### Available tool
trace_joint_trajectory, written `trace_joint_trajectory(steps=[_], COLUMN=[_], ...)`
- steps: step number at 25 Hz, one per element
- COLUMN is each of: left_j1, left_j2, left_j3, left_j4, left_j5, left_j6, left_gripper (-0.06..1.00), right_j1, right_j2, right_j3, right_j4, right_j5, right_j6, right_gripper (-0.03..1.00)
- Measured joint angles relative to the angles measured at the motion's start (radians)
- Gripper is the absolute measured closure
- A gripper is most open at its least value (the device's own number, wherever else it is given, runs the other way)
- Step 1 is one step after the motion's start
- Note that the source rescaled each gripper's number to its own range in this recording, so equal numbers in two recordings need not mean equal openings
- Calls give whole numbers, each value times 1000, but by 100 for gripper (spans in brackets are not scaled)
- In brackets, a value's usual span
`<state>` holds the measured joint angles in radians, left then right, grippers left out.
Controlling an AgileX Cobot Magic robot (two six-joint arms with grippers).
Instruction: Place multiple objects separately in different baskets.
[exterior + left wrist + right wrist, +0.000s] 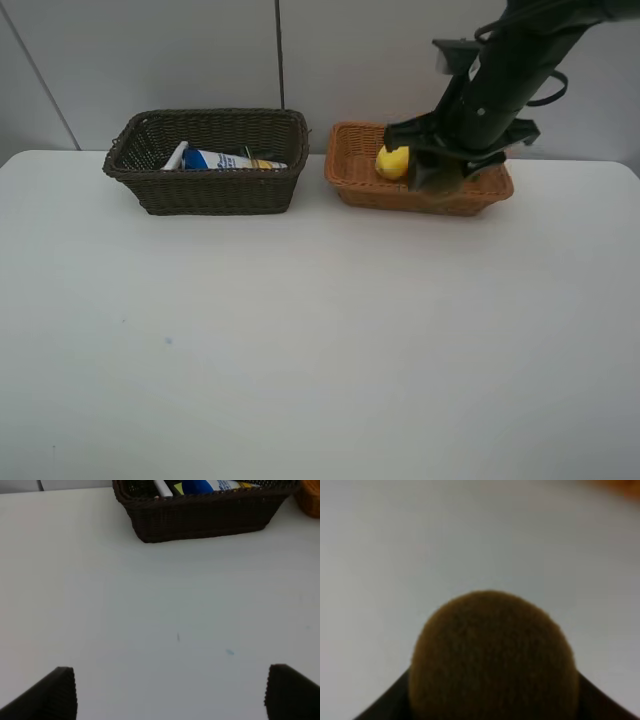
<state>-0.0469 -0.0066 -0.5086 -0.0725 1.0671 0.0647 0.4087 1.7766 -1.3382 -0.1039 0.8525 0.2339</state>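
Two baskets: dark basket and orange basket just apart at table's far edge.
Kiwi: fuzzy brown, clamped by right gripper.
Left gripper: jaws wide.

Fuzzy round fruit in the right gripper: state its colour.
Brown, a dull fuzzy kiwi shade. The right wrist view shows it best, filling the frame's middle.
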Motion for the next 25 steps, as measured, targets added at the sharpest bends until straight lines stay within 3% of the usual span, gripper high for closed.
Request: trace_joint_trajectory(steps=[6,7,8,10,11,13,15,21,25], left_j1=[0,0,0,0,0,0,0,0,0], left_j2=[0,0,0,0,0,0,0,0,0], left_j3=[0,0,0,0,0,0,0,0,0], left_j4=[0,0,0,0,0,0,0,0,0], left_j5=[0,0,0,0,0,0,0,0,0], left_j6=[0,0,0,0,0,0,0,0,0], left_gripper=[-4,-4,-4,-4,-4,-4,-4,-4,-4], right_j1=[-211,-231,-243,-250,-250,-249,-249,-252,-305], right_j2=[175,207,229,269,279,286,285,241,166], right_j3=[-142,-157,-170,-184,-186,-188,-191,-192,-184], right_j4=[-8,-8,-8,-19,-29,-42,-43,-107,-121], right_j5=[-134,-147,-157,-169,-169,-169,-169,-104,-39], right_j6=[-5,-6,-6,-7,-7,-7,-7,-7,4], right_gripper=[97,92,79,33,20,6,1,1,1])
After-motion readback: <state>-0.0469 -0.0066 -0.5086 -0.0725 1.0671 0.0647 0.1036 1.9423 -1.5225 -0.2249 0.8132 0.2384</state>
